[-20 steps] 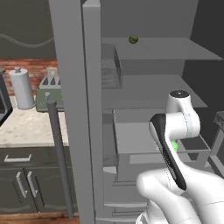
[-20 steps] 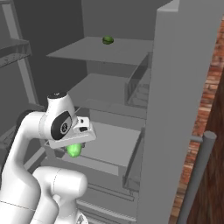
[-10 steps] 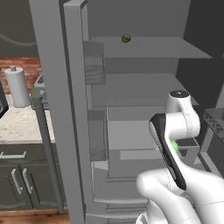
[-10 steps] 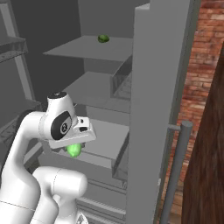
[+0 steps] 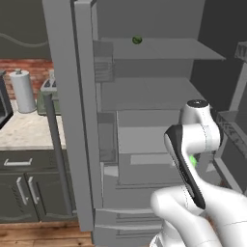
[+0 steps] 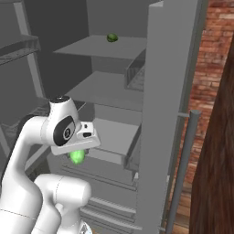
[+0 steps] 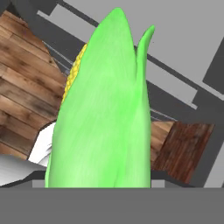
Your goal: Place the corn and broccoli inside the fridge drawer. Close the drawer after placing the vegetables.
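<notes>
Top fridge shelf (image 5: 193, 50) carries one small dark green ball (image 5: 137, 40) near its back edge.

The corn (image 7: 103, 118), a bright green husked cob showing a strip of yellow kernels along one side, hangs tip-down, held in front of the pale grey fridge drawer (image 5: 144, 166), which sits pulled open.

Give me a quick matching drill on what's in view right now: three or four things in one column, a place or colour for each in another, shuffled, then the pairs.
Things:
1. corn
2. small dark green ball
3. paper towel roll
4. brick wall

Places or colours:
A. on the fridge's top shelf
B. red-brown, right of the fridge
C. bright green, in the jaws
D. white, upright on the counter

Pairs: 1-C, 2-A, 3-D, 4-B
</notes>
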